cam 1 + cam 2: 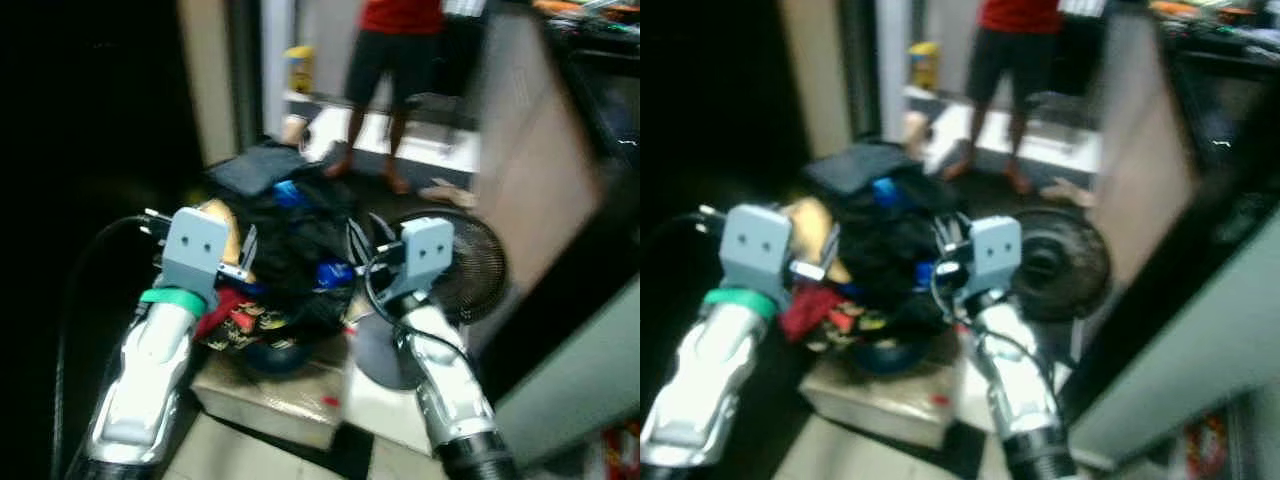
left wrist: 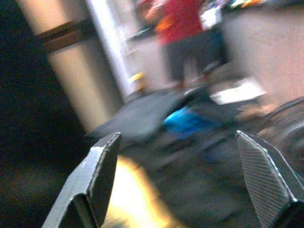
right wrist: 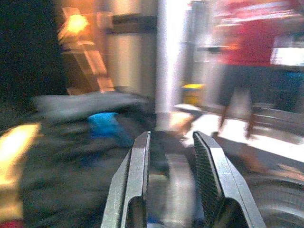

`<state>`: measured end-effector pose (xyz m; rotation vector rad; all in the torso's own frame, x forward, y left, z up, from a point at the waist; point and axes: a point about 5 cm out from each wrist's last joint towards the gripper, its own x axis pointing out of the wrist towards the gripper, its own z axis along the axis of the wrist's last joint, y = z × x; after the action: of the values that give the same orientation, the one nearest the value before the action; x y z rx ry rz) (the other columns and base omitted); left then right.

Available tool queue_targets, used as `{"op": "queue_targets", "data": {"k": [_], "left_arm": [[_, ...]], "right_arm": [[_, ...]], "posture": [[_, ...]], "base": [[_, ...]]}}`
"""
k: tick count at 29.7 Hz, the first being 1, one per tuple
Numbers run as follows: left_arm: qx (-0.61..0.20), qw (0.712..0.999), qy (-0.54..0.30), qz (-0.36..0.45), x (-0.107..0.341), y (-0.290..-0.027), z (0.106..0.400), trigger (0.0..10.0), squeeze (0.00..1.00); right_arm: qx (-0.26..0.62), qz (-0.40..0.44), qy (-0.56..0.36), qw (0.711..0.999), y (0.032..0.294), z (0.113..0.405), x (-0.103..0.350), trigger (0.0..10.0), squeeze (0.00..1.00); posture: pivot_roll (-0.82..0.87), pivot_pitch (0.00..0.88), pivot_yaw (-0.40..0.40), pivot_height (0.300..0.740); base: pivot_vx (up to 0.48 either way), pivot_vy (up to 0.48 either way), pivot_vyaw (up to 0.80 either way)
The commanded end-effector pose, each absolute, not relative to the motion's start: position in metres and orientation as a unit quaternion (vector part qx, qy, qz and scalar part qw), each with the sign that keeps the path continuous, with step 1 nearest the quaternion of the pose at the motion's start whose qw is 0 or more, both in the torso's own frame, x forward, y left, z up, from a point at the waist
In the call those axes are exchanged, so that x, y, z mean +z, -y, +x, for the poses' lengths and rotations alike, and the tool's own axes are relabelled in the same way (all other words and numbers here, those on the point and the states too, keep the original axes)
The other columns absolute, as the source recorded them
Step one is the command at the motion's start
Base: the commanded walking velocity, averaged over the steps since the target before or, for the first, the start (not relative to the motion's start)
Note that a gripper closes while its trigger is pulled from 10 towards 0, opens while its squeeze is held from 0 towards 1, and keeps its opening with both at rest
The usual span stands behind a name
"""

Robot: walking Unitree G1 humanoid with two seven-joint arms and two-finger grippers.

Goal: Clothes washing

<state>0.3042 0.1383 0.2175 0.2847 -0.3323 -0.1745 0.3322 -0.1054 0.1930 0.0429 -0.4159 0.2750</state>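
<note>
Dark clothes pile point(image 1: 290, 250) sits heaped on a pale low box point(image 1: 275, 395) on the floor, straight ahead of the robot and between its two arms. Mostly black fabric, with a grey folded piece point(image 1: 255, 168) on the far top, a blue item point(image 1: 287, 192) just beside it, another blue bit point(image 1: 333, 273) lower on the robot's right side, red patterned cloth point(image 1: 235, 318) at the near left edge and a yellowish thing point(image 1: 222, 228) on the left. The heap's long axis runs away from the robot, from the near box edge toward the doorway; frames are blurred, so finer detail is unclear.

Left gripper point(image 2: 190, 185) is raised at the pile's left side, jaws spread wide, nothing between them, pointing across the heap toward the grey piece. Right gripper point(image 3: 171, 180) is raised at the pile's right side, jaws only narrowly apart, nothing held, pointing over the dark fabric.

Round black fan point(image 1: 465, 265) stands on the floor just right of the pile, behind the right arm. A person point(image 1: 395, 60) in a red top and dark shorts stands beyond the pile on the lit floor.
</note>
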Motion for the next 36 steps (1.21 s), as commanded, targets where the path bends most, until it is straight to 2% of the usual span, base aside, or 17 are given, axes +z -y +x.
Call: {"op": "queue_targets", "data": {"k": [1, 12, 16, 33, 36], "left_arm": [[-0.076, 0.973, 0.160, 0.148, 0.2161, -0.1459, 0.3037, 10.0, 0.00], [-0.076, 0.973, 0.159, 0.148, 0.2158, -0.1462, 0.3034, 10.0, 0.00], [-0.076, 0.973, 0.157, 0.149, 0.2154, -0.1462, 0.3030, 10.0, 0.00], [-0.075, 0.974, 0.156, 0.147, 0.2149, -0.1465, 0.3030, 10.0, 0.00], [-0.072, 0.976, 0.152, 0.140, 0.2142, -0.1471, 0.3030, 10.0, 0.00]], "right_arm": [[0.146, 0.025, 0.206, 0.967, 0.0974, 0.3315, 0.1933, 10.0, 0.00], [0.145, 0.012, 0.208, 0.967, 0.0972, 0.3312, 0.1932, 10.0, 0.00], [0.144, 0.017, 0.208, 0.967, 0.0973, 0.3310, 0.1933, 10.0, 0.00], [0.147, 0.020, 0.208, 0.967, 0.0959, 0.3309, 0.1937, 10.0, 0.00], [0.147, 0.020, 0.208, 0.967, 0.0957, 0.3309, 0.1938, 10.0, 0.00]], "posture": [[0.10, 0.021, 0.021, 0.740], [0.10, 0.027, 0.022, 0.740], [0.10, 0.028, 0.022, 0.740], [0.10, 0.028, 0.022, 0.740], [0.10, 0.028, 0.022, 0.740]], "base": [[0.307, 0.000, 0.00], [0.306, 0.000, 0.00], [0.308, 0.000, 0.78], [0.304, 0.000, 0.00], [0.000, 0.000, 0.00]]}}
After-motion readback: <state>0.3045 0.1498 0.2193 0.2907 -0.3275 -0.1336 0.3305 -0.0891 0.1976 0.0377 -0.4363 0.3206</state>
